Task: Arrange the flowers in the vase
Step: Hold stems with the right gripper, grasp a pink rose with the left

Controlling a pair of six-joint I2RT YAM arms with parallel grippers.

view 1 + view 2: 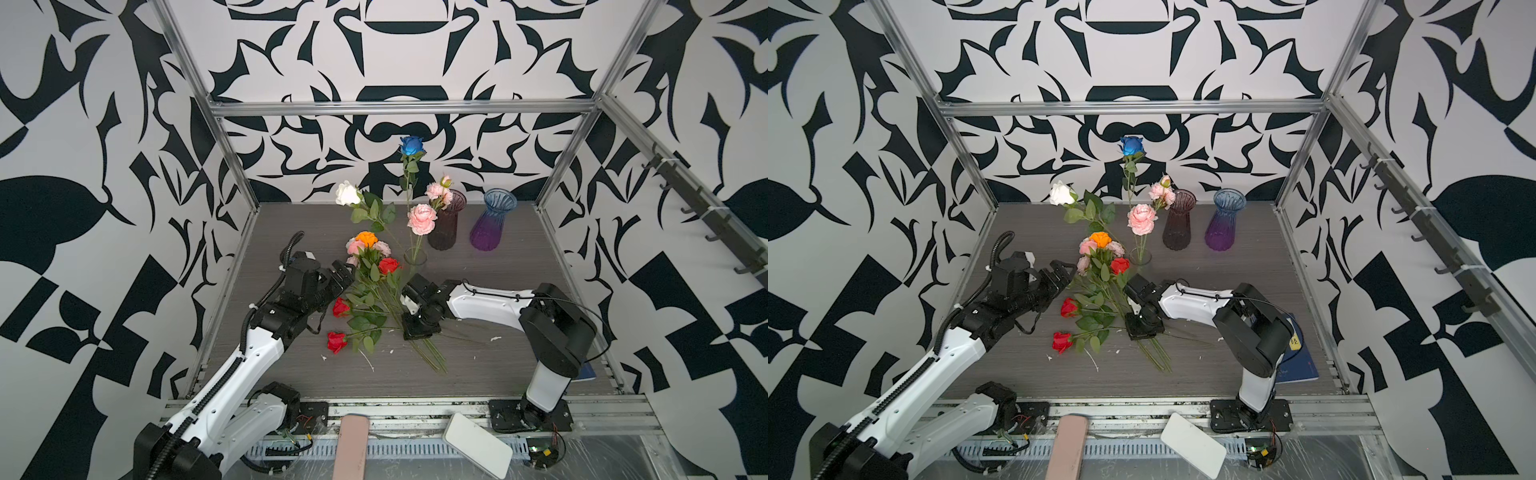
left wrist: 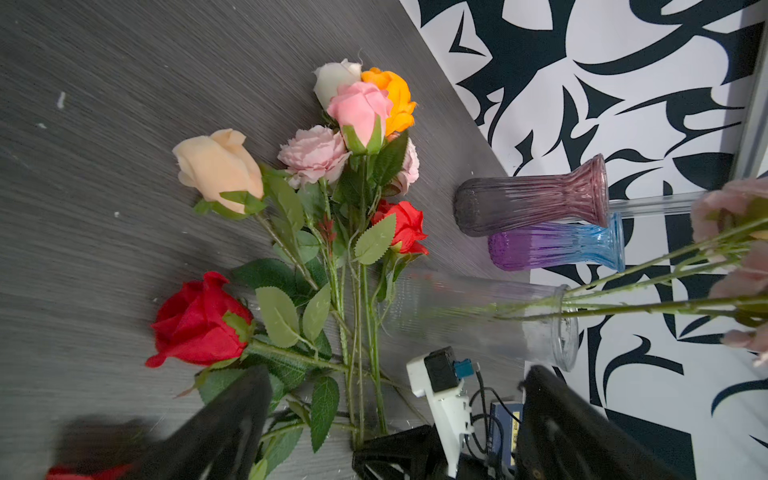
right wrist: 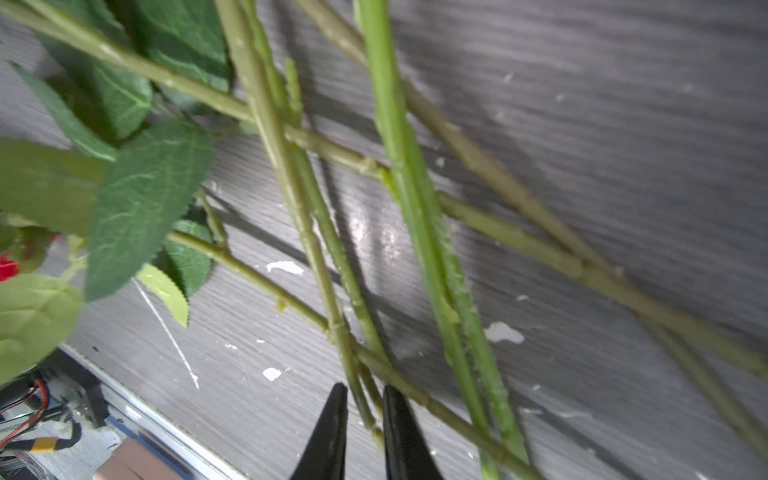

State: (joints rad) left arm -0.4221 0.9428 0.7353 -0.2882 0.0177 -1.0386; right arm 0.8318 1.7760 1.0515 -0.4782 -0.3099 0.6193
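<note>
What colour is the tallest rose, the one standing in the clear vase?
Blue. The rose shows best in a top view.

Both top views hang high over the front edge, facing down and toward the back wall. They are wide, take in the whole tabletop (image 1: 498, 257) and both arms, and show nearly the same scene. Left wrist view sits low and near, looking across the flowers (image 2: 332, 232) to the purple-blue vase (image 2: 557, 245), both also in the top views. Right wrist view is very close, aimed past the right claw (image 3: 365, 388) at stems.
</note>
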